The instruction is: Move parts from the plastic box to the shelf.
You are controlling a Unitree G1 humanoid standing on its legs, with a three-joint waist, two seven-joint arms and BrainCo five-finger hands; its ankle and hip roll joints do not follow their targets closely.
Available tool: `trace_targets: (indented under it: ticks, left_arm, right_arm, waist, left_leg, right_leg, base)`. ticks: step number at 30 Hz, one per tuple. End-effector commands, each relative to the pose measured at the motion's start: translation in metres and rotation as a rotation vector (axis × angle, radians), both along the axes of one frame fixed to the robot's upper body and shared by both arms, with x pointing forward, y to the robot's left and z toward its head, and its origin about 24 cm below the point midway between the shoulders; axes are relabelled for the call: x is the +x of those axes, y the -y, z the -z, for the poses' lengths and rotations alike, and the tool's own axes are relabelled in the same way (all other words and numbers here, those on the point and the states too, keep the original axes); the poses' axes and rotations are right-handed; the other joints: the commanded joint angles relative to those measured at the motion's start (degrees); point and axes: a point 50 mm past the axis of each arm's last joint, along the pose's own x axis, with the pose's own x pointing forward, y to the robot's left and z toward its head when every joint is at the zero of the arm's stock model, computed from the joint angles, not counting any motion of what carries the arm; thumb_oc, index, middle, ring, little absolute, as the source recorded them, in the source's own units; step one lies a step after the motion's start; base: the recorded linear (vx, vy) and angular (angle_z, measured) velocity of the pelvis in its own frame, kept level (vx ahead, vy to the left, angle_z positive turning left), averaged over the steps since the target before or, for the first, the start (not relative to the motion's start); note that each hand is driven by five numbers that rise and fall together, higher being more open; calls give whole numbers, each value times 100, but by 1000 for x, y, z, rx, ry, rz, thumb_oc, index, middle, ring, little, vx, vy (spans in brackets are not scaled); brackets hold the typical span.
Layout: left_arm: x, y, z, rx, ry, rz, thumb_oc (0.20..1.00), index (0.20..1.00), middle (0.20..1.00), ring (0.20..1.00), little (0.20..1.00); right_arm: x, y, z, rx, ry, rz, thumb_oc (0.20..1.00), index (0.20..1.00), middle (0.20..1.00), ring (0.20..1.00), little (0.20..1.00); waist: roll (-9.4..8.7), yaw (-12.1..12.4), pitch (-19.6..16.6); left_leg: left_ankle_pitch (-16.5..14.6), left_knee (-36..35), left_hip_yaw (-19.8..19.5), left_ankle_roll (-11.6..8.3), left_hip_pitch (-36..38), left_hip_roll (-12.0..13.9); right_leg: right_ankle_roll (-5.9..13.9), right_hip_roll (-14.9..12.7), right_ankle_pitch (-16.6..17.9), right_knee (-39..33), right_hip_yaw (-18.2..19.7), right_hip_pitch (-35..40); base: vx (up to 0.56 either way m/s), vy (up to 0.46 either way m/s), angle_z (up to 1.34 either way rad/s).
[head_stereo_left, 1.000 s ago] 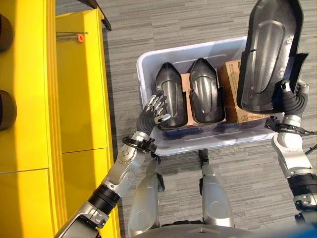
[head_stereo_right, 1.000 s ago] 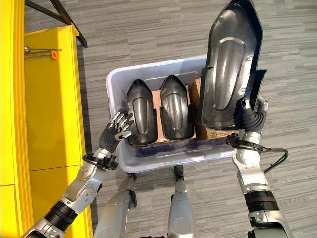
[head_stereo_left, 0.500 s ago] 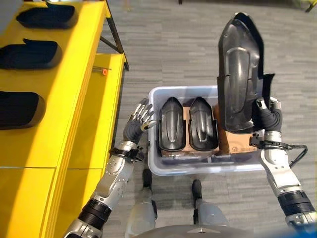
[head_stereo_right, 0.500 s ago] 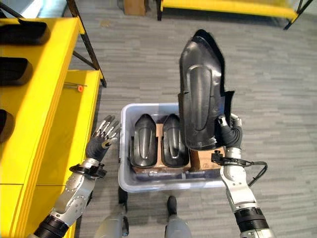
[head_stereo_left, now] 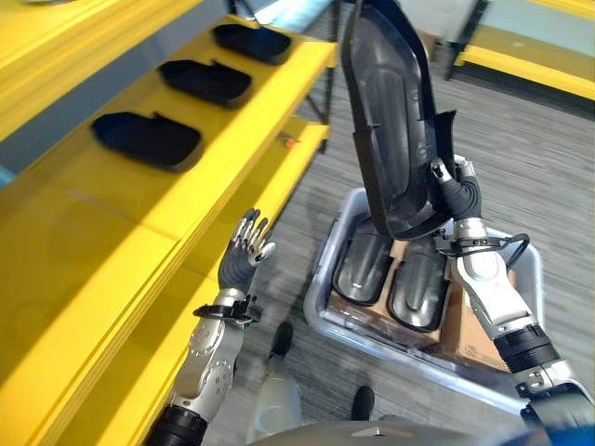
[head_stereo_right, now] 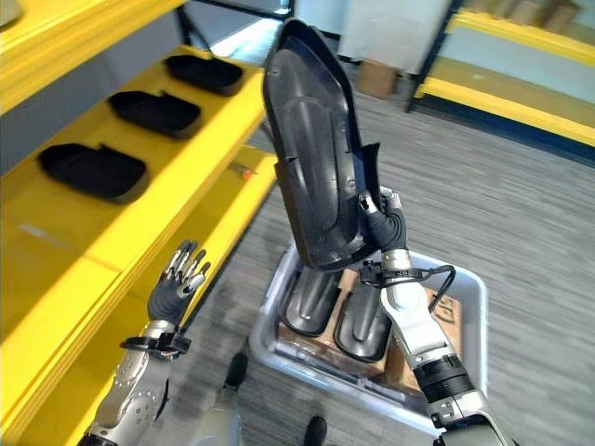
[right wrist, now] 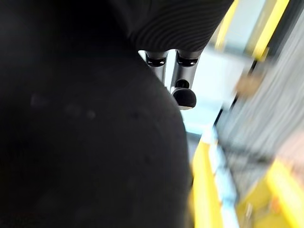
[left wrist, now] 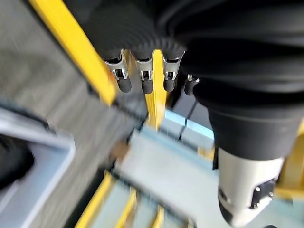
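Three black parts (head_stereo_left: 149, 139) lie on the yellow shelf (head_stereo_left: 121, 200), grey floor (head_stereo_right: 521, 214) apparently carpeted.

No readable text, label, number or sign anywhere. Faint dark print on the side of the cardboard box (head_stereo_right: 441, 311) inside the plastic box (head_stereo_right: 469, 307), too small to make out
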Motion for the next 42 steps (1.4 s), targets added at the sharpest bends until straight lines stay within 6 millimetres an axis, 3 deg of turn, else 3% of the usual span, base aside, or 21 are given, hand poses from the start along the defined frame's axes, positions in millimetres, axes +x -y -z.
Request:
trace_targets:
  ticks: [1, 2, 3, 7, 8, 13, 16, 22, 29, 32, 33, 36, 38, 42]
  left_arm:
    - [19, -2, -24, 9, 133, 6, 1000, 1000, 1000, 1000, 1000]
    - [18, -2, -23, 7, 131, 6, 1000, 1000, 1000, 1000, 1000]
    - [19, -2, -25, -2, 139, 3, 1000, 1000, 1000, 1000, 1000]
    - [22, 2, -22, -11, 124, 8, 1000, 1000, 1000, 1000, 1000]
    - [23, 4, -22, -12, 121, 15, 1000, 1000, 1000, 1000, 1000]
    - [22, 7, -23, 12, 120, 41, 1000, 1000, 1000, 1000, 1000]
    - [22, -4, -30, 60, 149, 11, 1000, 1000, 1000, 1000, 1000]
    - [15, -16, -28, 78, 140, -34, 1000, 1000, 1000, 1000, 1000]
    - [12, -22, -28, 102, 142, -61, 1000, 1000, 1000, 1000, 1000]
    - [10, -26, -28, 125, 142, -74, 1000, 1000, 1000, 1000, 1000]
    - [10, -26, -29, 127, 144, -75, 1000, 1000, 1000, 1000, 1000]
    - [14, -25, -29, 133, 146, -75, 1000, 1000, 1000, 1000, 1000]
    - [16, -21, -28, 137, 147, -58, 1000, 1000, 1000, 1000, 1000]
    - [21, -14, -36, 128, 181, -37, 1000, 1000, 1000, 1000, 1000]
  right_arm:
    - [1, 4, -41, 28, 192, -10, 200, 200, 200, 200, 200]
    - [0, 5, -40, 28, 192, -7, 200, 200, 200, 200, 200]
    - [-1, 7, -39, 29, 195, 10, 200, 200, 200, 200, 200]
    - [-11, 17, -31, 40, 181, 60, 200, 200, 200, 200, 200]
    - [-14, 21, -27, 37, 166, 76, 200, 200, 200, 200, 200]
    - [-25, 33, -11, 50, 112, 138, 200, 200, 200, 200, 200]
    - [-25, 32, -1, 70, 76, 153, 200, 200, 200, 200, 200]
    - [-23, 24, 5, 100, 53, 126, 200, 200, 200, 200, 200]
    - [-21, 16, 8, 121, 37, 106, 200, 200, 200, 200, 200]
    - [-20, 11, 14, 132, 5, 90, 200, 200, 200, 200, 200]
    - [-20, 11, 14, 133, 5, 86, 200, 200, 200, 200, 200]
    - [-20, 9, 14, 134, 4, 72, 200, 200, 200, 200, 200]
    - [-24, 13, 18, 136, -9, 72, 200, 200, 200, 200, 200]
    - [-26, 19, 16, 150, -1, 85, 200, 200, 200, 200, 200]
  waist:
    - [-287, -116, 2]
    - [-325, -114, 19]
    - [-349, -139, 16]
    - [-297, -407, -154]
    - [-283, -451, -174]
    - [-250, -426, -329]
    - [-370, -292, -389]
    - [-647, 66, -477]
    - [-706, 186, -528]
    - [-682, 165, -546]
    - [-703, 163, -502]
    - [-636, 4, -421]
    - [-522, -193, -373]
    - [-437, -498, -220]
  left_leg:
    - [800, 571, 179, -171, 586, 339]
    - [623, 878, 273, -124, 605, 256]
    - [384, 1185, 633, -47, 684, 282]
    - [197, 1200, 1622, -174, 1234, 725]
    - [186, 1214, 1717, -212, 1325, 762]
    - [-117, 663, 1707, -111, 1464, 393]
    - [-256, 569, 1595, 61, 1456, 21]
    - [-397, 600, 1262, 255, 1163, -553]
    - [-499, 530, 1079, 465, 1168, -942]
    - [-562, 348, 997, 636, 1379, -1151]
    - [-463, 375, 1060, 710, 1338, -1222]
    - [-419, 406, 886, 763, 1325, -1256]
    - [-374, 349, 677, 762, 1384, -1235]
    - [-365, 333, 282, 616, 1456, -1135]
  right_leg:
    - [305, -767, -312, 1289, 423, -932]
    - [296, -852, -224, 1217, 331, -940]
    - [286, -1003, -162, 1118, 51, -897]
    - [326, -1197, -322, 1255, -448, -701]
    - [344, -1260, -307, 1297, -565, -665]
    - [624, -1598, -119, 1395, -845, -427]
    - [848, -1954, 111, 1412, -952, -276]
    - [1231, -2321, 715, 1051, -1303, 37]
    - [1398, -2594, 1036, 1077, -1258, 64]
    - [1394, -2759, 1127, 1438, -880, -97]
    - [1264, -2817, 1203, 1514, -789, -216]
    - [1096, -2445, 1156, 1639, 327, -585]
    - [987, -2038, 933, 1664, 1166, -831]
    - [1048, -1689, 767, 1221, 2234, -1247]
  base:
    - [-171, -17, 122]
    - [-184, -56, 72]
    - [-119, -19, 44]
    - [68, 51, 111]
    - [42, 89, 134]
    - [102, 162, 96]
    - [138, 222, 49]
    - [93, 172, 42]
    - [54, 165, 25]
    - [59, 219, 16]
    - [-21, 150, 6]
    - [-16, 57, 14]
    - [36, -15, 49]
    - [70, -139, 61]
